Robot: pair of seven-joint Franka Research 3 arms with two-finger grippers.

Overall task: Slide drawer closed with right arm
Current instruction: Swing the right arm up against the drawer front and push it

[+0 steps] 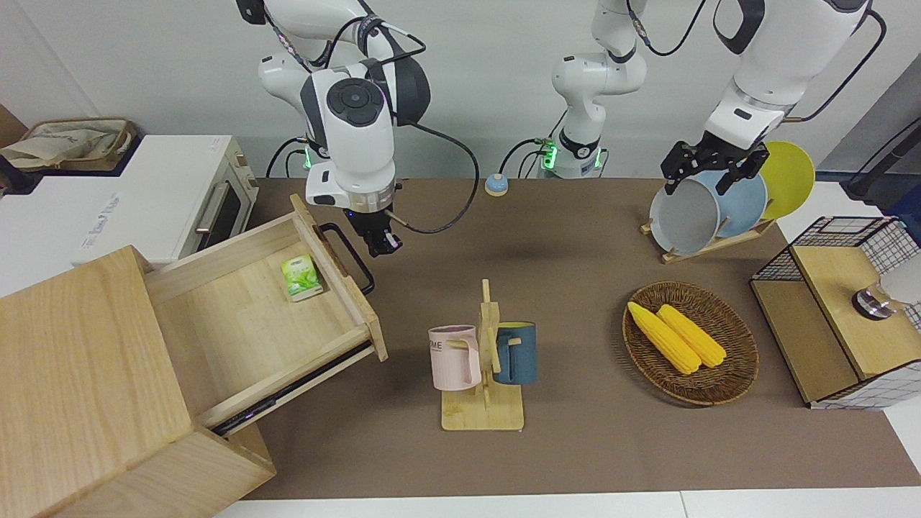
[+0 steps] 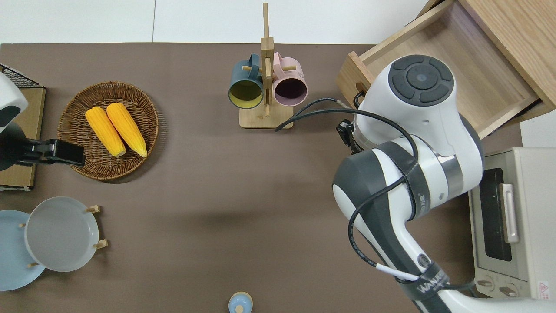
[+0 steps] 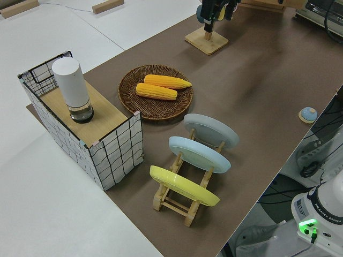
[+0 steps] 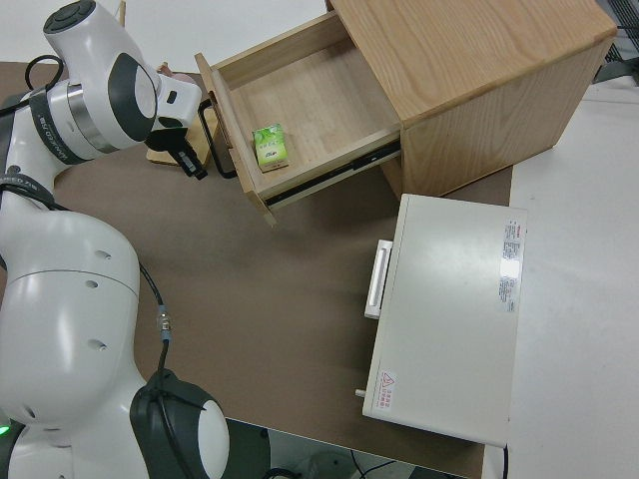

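Note:
The drawer (image 1: 245, 309) stands pulled out of the pale wooden cabinet (image 1: 79, 360) at the right arm's end of the table. A small green box (image 1: 301, 277) lies in it. Its black loop handle (image 1: 349, 255) juts from the front panel toward the middle of the table. My right gripper (image 1: 381, 244) is low, just beside the handle and not touching it, and its fingers look shut and empty. The right side view shows the gripper (image 4: 193, 163) next to the handle (image 4: 215, 140) and the open drawer (image 4: 310, 110). In the overhead view the arm hides the gripper. The left arm is parked.
A white oven (image 1: 165, 194) stands beside the cabinet, nearer to the robots. A mug rack (image 1: 486, 360) with two mugs stands mid-table. A wicker basket (image 1: 691, 342) with corn, a plate rack (image 1: 709, 208) and a wire-mesh box (image 1: 842, 309) are at the left arm's end.

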